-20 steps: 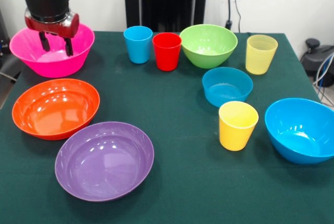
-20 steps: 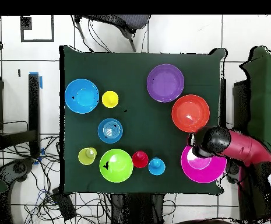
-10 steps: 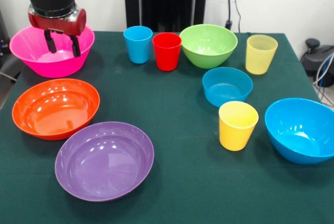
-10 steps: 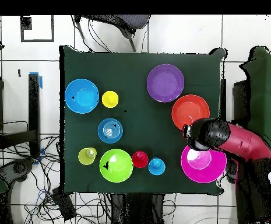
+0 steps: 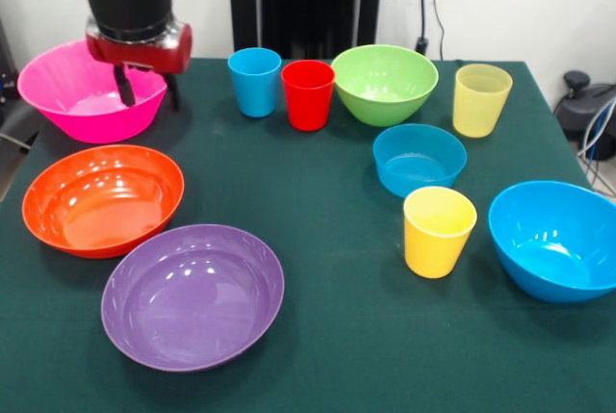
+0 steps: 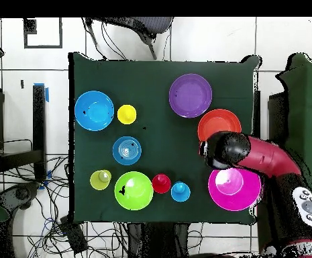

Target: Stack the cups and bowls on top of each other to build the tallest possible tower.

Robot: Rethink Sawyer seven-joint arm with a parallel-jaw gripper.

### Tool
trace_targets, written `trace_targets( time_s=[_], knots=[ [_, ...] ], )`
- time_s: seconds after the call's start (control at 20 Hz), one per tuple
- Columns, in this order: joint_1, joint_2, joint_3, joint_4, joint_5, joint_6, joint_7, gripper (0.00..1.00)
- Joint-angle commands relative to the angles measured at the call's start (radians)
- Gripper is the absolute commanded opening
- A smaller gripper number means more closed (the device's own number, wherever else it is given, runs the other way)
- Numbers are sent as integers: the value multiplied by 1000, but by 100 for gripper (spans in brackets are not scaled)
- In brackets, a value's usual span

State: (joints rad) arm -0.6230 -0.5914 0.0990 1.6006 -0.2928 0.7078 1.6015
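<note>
At far left on my desk (image 5: 318, 240), the pink bowl (image 5: 67, 95) sits upright. My tool (image 5: 146, 88) hangs at its right rim, prongs spread, holding nothing. Below lie the orange bowl (image 5: 101, 199) and purple bowl (image 5: 192, 295). Rightward stand the blue cup (image 5: 254, 82), red cup (image 5: 307, 94), green bowl (image 5: 384, 83), yellow cups and blue bowls, all apart; I judge no tower is begun.

Light falls evenly and bright from above; my purple bowl (image 5: 192, 296) shows small white glare spots, shadows stay soft.
</note>
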Motion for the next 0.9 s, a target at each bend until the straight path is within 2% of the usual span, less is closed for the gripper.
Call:
trace_targets(
  time_s=[0.05, 0.45, 0.55, 0.9],
  knots=[
    [86, 119, -20, -66, -2, 50, 178, 100],
    [165, 226, -126, -173, 8, 50, 239, 100],
    [173, 218, -142, -171, 13, 53, 235, 100],
    [162, 97, -147, -48, 29, 44, 179, 100]
  ],
)
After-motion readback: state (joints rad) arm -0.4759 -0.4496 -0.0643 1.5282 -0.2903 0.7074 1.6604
